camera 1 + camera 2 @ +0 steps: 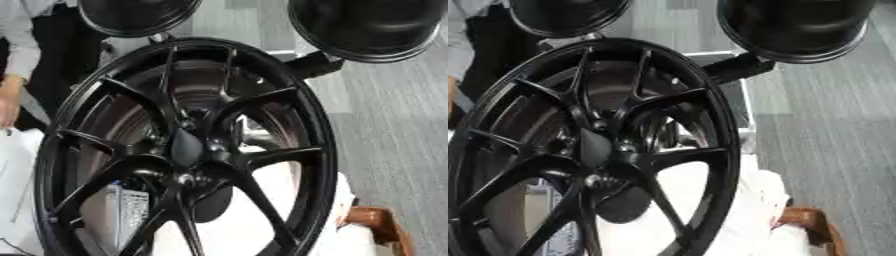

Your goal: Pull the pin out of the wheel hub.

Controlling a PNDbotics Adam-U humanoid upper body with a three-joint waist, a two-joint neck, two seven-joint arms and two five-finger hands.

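Plainly, the large glossy black multi-spoke alloy wheel fills most of both views, standing on edge with its spoked face turned toward the camera, which I judge is meant to leave the centre open to reach. Above it, two more round glossy black rims hang at the top edge, one left and one right, and a black bracket juts out beside the big wheel's upper right rim, possibly part of a stand. Behind the spokes lies something white, and a pale grey perforated box shows through the lower left gap. A brown rounded object sits at the lower right. At the middle, the dark hub centre is ringed by small shiny bolt holes or studs; the pin should be somewhere there, but I cannot pick it out for certain. Neither robot hand shows in either view, so the state of the fingers cannot be told, nor how the pin lies relative to them.
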